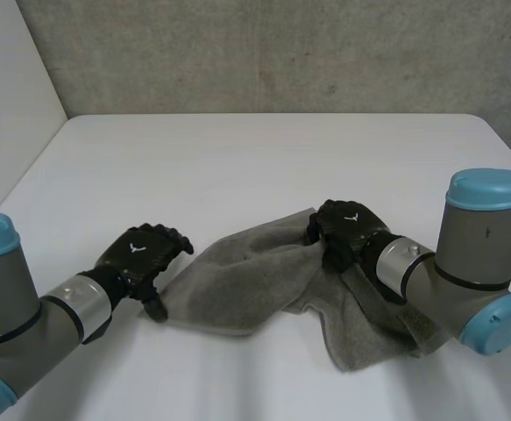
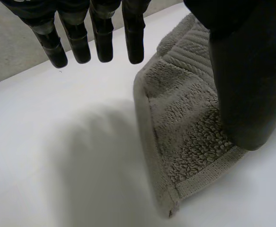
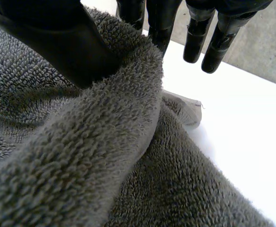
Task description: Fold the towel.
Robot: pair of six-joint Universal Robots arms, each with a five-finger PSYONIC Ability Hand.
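light: soft, even, from overhead; head view bright throughout.
surface: white, brightest area, evenly lit edge to edge.
towel: faint soft-edged shadow under near edge; folds go dark in right wrist view.
wall: grey concrete, flat light.
left hand & right hand: near-black, w/ dull sheen on fingers.

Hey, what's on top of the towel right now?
The right robot hand pinches a raised fold at the far edge of the towel; its arm covers the cloth beneath. The thumb of the left robot hand sits over a corner; contact there is hidden.
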